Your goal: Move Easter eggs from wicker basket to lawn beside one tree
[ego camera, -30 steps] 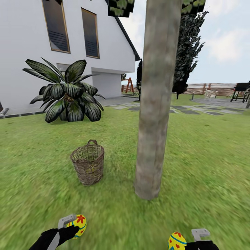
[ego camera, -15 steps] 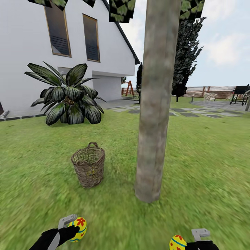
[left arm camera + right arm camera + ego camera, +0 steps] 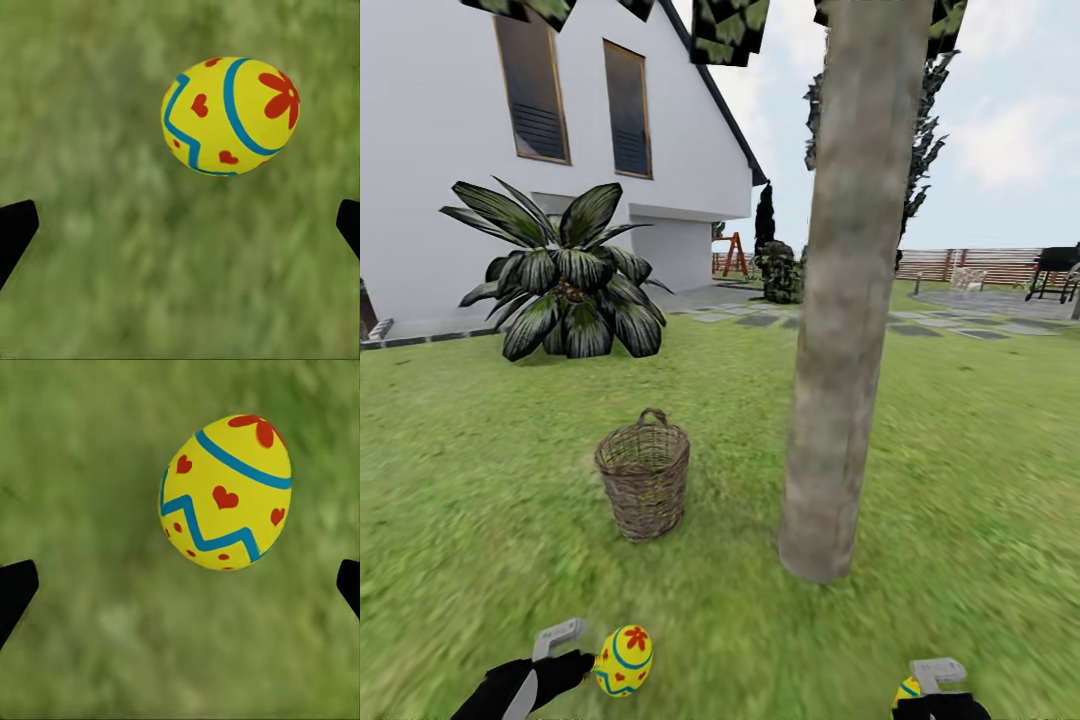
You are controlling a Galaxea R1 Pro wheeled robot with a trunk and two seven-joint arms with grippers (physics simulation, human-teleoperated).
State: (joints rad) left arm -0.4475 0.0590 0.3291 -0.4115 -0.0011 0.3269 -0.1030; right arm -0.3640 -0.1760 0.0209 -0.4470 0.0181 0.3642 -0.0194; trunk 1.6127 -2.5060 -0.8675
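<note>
A yellow Easter egg (image 3: 623, 660) with blue bands and red flowers lies on the lawn just beside my left gripper (image 3: 565, 652). In the left wrist view this egg (image 3: 229, 116) lies on the grass with wide-open fingertips (image 3: 16, 229) to either side, touching neither. A second egg (image 3: 906, 690) peeks out beside my right gripper (image 3: 935, 690); in the right wrist view it (image 3: 225, 495) is likewise untouched by the open gripper (image 3: 180, 585). The wicker basket (image 3: 644, 487) stands upright on the grass, left of the tree (image 3: 840, 330). Its inside is partly visible.
A spiky-leaved palm plant (image 3: 565, 290) grows by the white house (image 3: 450, 180). Grey paving slabs (image 3: 920, 328), a wooden fence (image 3: 980, 262) and a dark grill (image 3: 1057, 265) lie far behind the trunk. Open grass spreads around the trunk's base.
Both grippers are still open; the left egg now shows clear of the fingers. The head camera has shifted, so basket and trunk sit further right in the picture.
</note>
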